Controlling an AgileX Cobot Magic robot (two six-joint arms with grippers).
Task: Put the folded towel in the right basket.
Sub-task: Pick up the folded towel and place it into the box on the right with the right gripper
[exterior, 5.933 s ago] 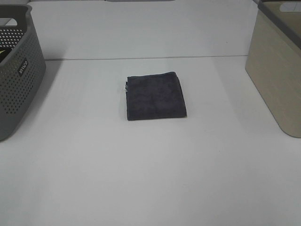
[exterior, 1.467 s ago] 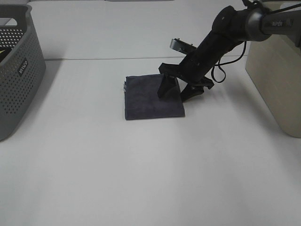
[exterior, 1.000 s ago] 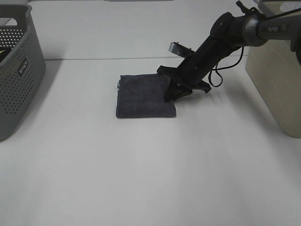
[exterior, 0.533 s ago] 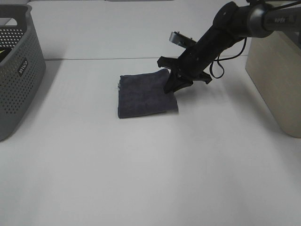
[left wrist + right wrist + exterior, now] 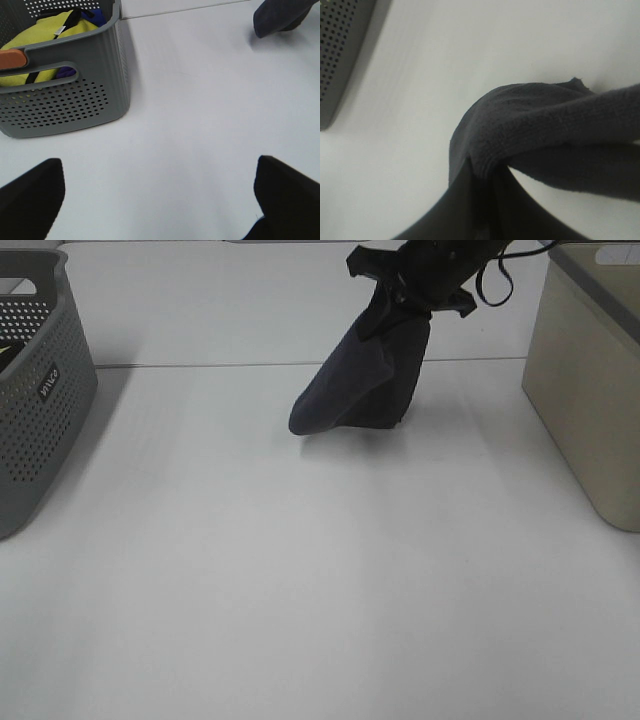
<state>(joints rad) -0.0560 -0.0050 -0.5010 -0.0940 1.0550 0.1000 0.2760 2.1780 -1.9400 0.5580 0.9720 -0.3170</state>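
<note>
Towel (image 5: 365,375) hangs from the right gripper (image 5: 408,300), which is pinching its upper edge with the jaws closed on the cloth. It droops under the gripper and slants to the left. Its low corner is close over the worktop (image 5: 300,590), and I cannot tell if it touches. The right basket (image 5: 585,390) stands well apart to the right of the towel, with its rim higher than that low corner, so I think the carry must go up and to the right. The left gripper (image 5: 159,167) is spread and empty, near the left basket (image 5: 40,390).
</note>
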